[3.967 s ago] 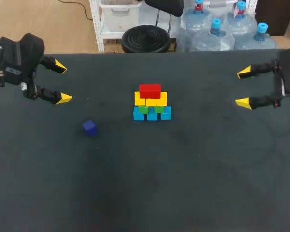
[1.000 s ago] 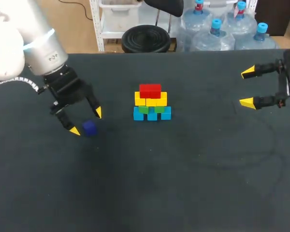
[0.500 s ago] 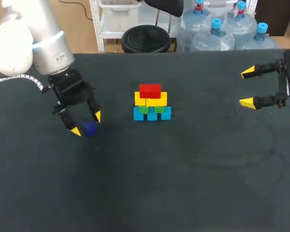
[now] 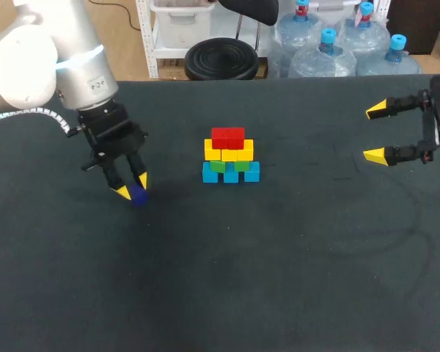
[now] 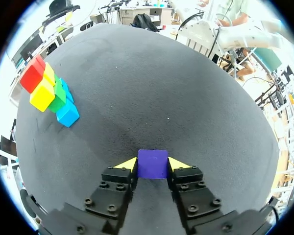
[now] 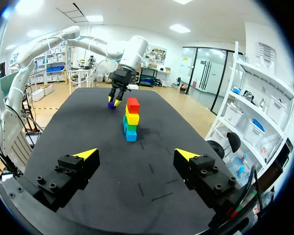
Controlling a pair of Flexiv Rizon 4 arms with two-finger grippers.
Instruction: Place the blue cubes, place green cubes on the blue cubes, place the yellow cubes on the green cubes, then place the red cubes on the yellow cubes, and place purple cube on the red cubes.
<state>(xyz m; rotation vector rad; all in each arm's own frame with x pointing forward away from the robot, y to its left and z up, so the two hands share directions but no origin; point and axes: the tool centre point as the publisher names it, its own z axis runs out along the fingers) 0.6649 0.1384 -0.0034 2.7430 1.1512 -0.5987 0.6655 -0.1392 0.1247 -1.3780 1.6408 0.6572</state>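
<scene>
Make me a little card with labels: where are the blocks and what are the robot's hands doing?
Tower: mid-table; blue bottom, then green, yellow, red cubes on top
Purple cube: on the table, apart from the tower
Left gripper: shut on the purple cube
Right gripper: open, empty, off to the side
Not yet done: purple cube on the red cubes

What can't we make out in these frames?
- Head view: the purple cube is mostly covered by the left gripper.
- Right wrist view: the purple cube is too small and far away, tucked under that gripper.
- Right wrist view: the stack is seen end-on, so cubes behind the near column are hidden.
</scene>
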